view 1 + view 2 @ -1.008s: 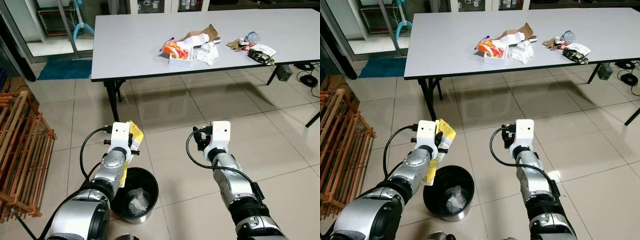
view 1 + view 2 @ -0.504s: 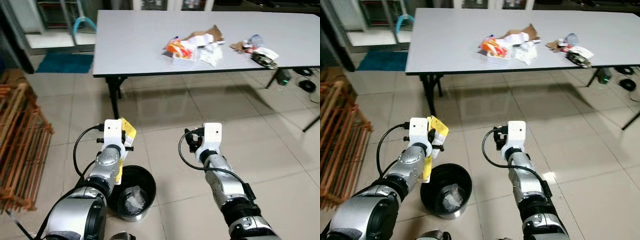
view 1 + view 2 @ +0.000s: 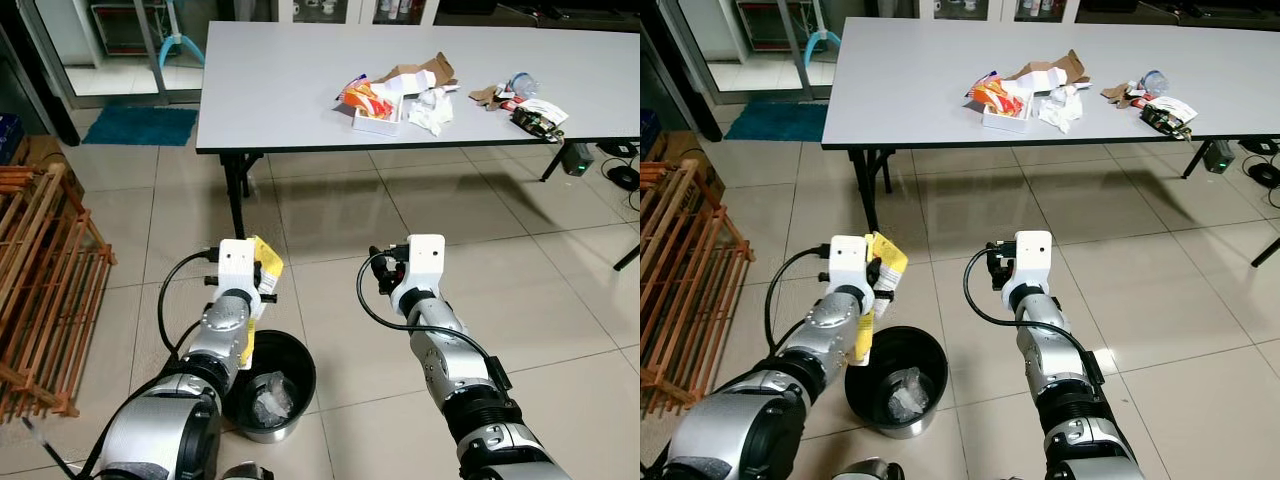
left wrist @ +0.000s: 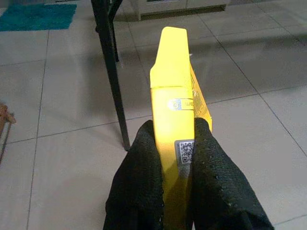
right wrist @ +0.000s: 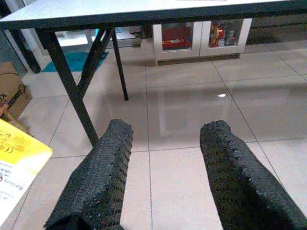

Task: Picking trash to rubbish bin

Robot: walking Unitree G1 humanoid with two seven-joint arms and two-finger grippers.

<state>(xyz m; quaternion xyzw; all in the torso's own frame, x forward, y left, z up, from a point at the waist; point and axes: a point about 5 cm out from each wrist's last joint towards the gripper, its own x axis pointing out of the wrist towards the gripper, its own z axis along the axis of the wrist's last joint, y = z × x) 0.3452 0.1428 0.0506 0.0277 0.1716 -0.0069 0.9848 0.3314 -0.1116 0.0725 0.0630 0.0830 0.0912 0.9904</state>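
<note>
With the left end effector (image 4: 173, 158) pinching the yellow packet (image 4: 176, 110), bring it squarely over the black bin (image 3: 270, 385) just below-behind before releasing.

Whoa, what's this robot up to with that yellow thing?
It is clearing rubbish. The left gripper is shut on a flat yellow packet and holds it up just beyond the far rim of a black bin on the floor; the bin already has some crumpled plastic in it. The right gripper is open and holds nothing. Ahead, more trash lies piled on the grey table, not yet collected.
</note>
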